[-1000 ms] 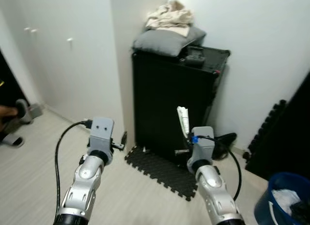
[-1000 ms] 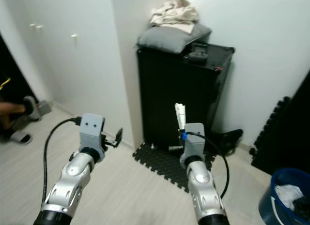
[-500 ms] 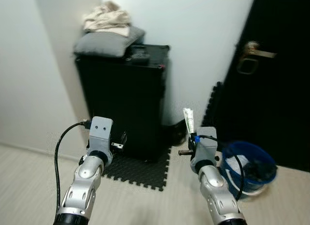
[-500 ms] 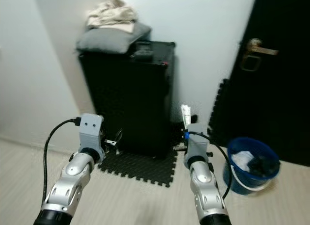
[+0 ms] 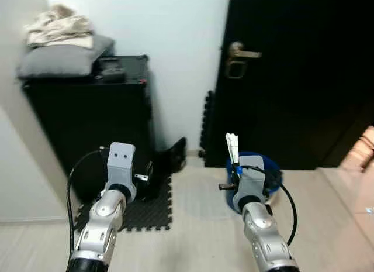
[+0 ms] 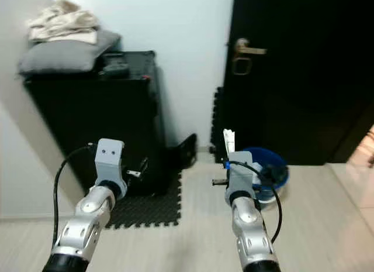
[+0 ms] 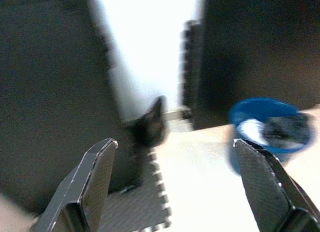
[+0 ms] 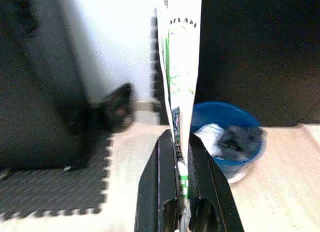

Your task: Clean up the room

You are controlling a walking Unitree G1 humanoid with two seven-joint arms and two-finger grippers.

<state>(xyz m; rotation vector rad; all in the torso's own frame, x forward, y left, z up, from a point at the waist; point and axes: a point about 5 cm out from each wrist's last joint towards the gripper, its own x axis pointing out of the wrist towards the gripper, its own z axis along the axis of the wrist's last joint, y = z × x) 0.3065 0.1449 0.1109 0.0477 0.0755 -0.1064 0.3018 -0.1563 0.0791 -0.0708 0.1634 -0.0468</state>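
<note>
— Swung round to the right, has the head camera? The tall black cabinet (image 5: 87, 120) sits further left than half a second ago.

— Yes, and the black door with the brass handle (image 5: 242, 52) now fills the right side. The blue plastic bucket (image 8: 227, 137) stands on the pale floor before it.

— What is the right gripper (image 8: 181, 142) carrying?

— A white and green paper packet (image 8: 180, 57), upright, pinched between the jaws. Dark lettering runs along its top, too blurred to read.

— And the left gripper (image 7: 175, 179)?

— Raised beside the cabinet, jaws spread wide, holding nothing. A black foam mat (image 5: 131, 210) lies below it, and a grey cushion (image 6: 61, 52) with crumpled beige cloth (image 6: 61, 20) tops the cabinet.
</note>
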